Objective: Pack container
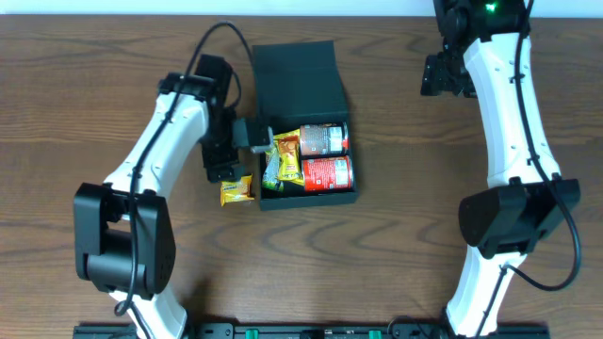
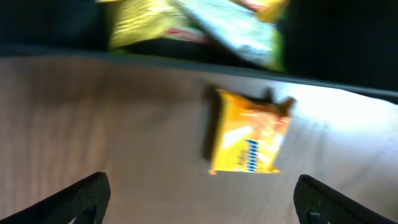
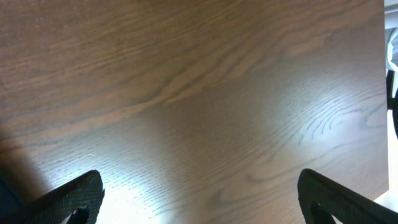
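The dark container (image 1: 337, 197) stands mid-table with its flap lid (image 1: 297, 85) open at the back. Inside are a red can, a mostly grey can and yellow-green snack packets (image 1: 282, 160). A yellow packet (image 1: 236, 190) lies on the table just left of the container; in the left wrist view it (image 2: 250, 139) lies ahead of the fingers, with the container wall (image 2: 348, 81) and packets (image 2: 199, 22) beyond. My left gripper (image 2: 202, 199) is open and empty above the table next to the packet. My right gripper (image 3: 202, 199) is open and empty over bare wood at the far right back.
The brown wooden table (image 1: 405, 245) carries only the container and the loose packet. The table's back edge runs along the top of the overhead view. Both arm bases stand at the front edge.
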Controlling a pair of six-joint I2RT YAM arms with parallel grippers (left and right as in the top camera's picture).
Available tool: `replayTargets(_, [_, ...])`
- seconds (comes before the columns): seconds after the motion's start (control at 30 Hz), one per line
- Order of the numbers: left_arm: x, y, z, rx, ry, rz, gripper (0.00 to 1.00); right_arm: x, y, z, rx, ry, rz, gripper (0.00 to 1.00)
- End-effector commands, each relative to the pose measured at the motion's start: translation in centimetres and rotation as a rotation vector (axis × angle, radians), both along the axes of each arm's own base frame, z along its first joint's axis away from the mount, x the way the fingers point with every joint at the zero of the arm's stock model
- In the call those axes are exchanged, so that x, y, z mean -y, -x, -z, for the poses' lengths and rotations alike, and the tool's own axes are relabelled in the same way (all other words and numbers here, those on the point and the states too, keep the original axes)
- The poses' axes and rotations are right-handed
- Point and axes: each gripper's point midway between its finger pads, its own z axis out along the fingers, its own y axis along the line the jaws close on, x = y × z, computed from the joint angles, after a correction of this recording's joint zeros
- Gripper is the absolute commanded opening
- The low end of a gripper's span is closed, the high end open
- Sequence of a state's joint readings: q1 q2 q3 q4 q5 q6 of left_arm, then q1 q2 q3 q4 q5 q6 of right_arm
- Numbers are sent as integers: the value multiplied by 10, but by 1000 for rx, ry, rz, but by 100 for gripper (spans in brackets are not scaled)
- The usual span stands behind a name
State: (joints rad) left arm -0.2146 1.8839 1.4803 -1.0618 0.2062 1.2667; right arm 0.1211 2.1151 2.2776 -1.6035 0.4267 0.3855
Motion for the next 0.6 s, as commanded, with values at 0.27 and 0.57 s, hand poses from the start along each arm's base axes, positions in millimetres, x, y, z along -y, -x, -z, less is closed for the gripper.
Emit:
replayTargets(0.27, [7, 26, 17, -108, -25, 99, 95, 4, -1, -13, 43, 8, 15, 99])
replayTargets(0.57, [3, 76, 60, -285, 11, 100, 96, 3, -7, -14, 69, 4, 15, 99])
